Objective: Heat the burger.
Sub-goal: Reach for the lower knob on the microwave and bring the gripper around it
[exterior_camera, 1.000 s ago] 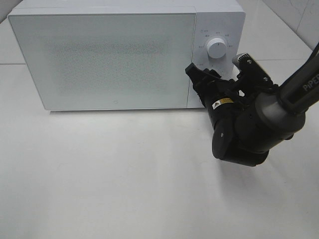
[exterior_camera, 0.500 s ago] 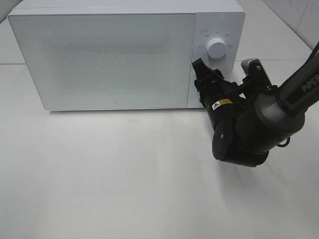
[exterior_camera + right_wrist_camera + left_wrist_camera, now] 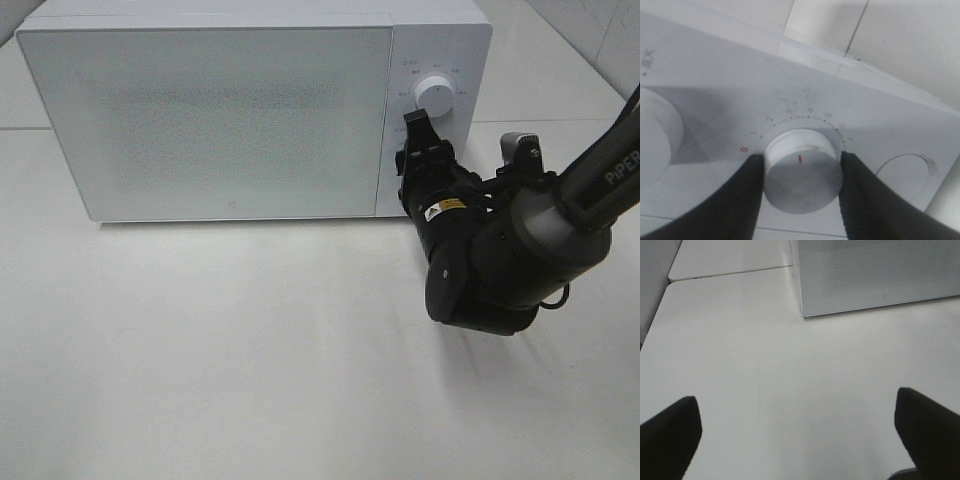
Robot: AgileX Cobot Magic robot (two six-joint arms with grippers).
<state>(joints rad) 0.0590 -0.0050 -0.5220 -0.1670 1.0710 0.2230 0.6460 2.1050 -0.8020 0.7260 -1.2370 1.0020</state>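
The burger is hidden in every view. The white microwave (image 3: 205, 115) stands at the back of the table with its door shut. My right gripper (image 3: 470, 140) is at its control panel. In the right wrist view my right gripper (image 3: 799, 172) has one finger (image 3: 747, 195) on each side of the lower dial knob (image 3: 800, 180) and is shut on it. The knob's red mark points to about 3 or 4 on the scale. My left gripper (image 3: 800, 440) is open and empty over bare table, in front of the microwave's left corner (image 3: 802, 310).
The upper knob (image 3: 435, 95) sits above my right gripper and also shows in the right wrist view (image 3: 655, 132). The white table (image 3: 220, 350) stretches in front of the microwave. A round outline (image 3: 902, 172) is on the panel beside the held knob.
My right gripper has stayed at the knob and twisted clockwise: the finger near the door rose, the outer one dropped. The microwave has not moved.
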